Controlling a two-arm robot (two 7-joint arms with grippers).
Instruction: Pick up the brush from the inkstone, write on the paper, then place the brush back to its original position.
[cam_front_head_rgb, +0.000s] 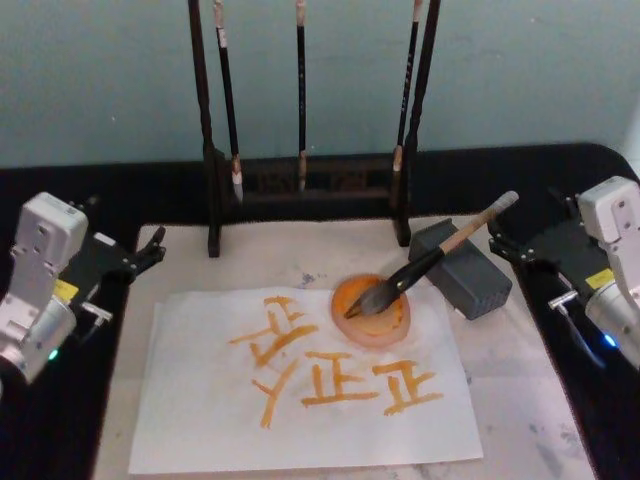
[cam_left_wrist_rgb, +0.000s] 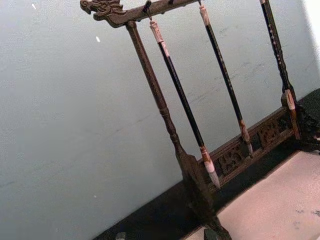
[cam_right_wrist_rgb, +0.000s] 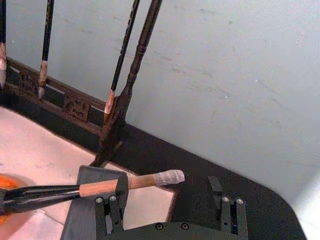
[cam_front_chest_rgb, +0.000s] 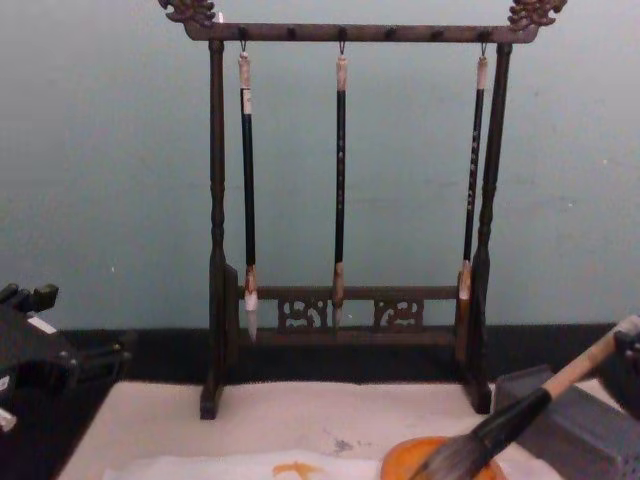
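Strokes in orange cover the thin whitish paper (cam_front_head_rgb: 200, 400); thick wooden-handled brush (cam_front_head_rgb: 430, 262) lies on the grey block inkstone (cam_front_head_rgb: 475, 285), but the task is yet to start. Right gripper (cam_front_head_rgb: 500, 245) beside it, jaws spread and empty. Left gripper (cam_front_head_rgb: 152, 250) parked far left, open and empty.

Pale teal wall (cam_front_chest_rgb: 100, 150), blk tabletop (cam_front_head_rgb: 100, 190)

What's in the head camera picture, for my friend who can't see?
The brush lies with its bristles in an orange dish and its handle propped on a grey block, at the far edge of the orange-marked paper. The left gripper and right gripper sit at either side.
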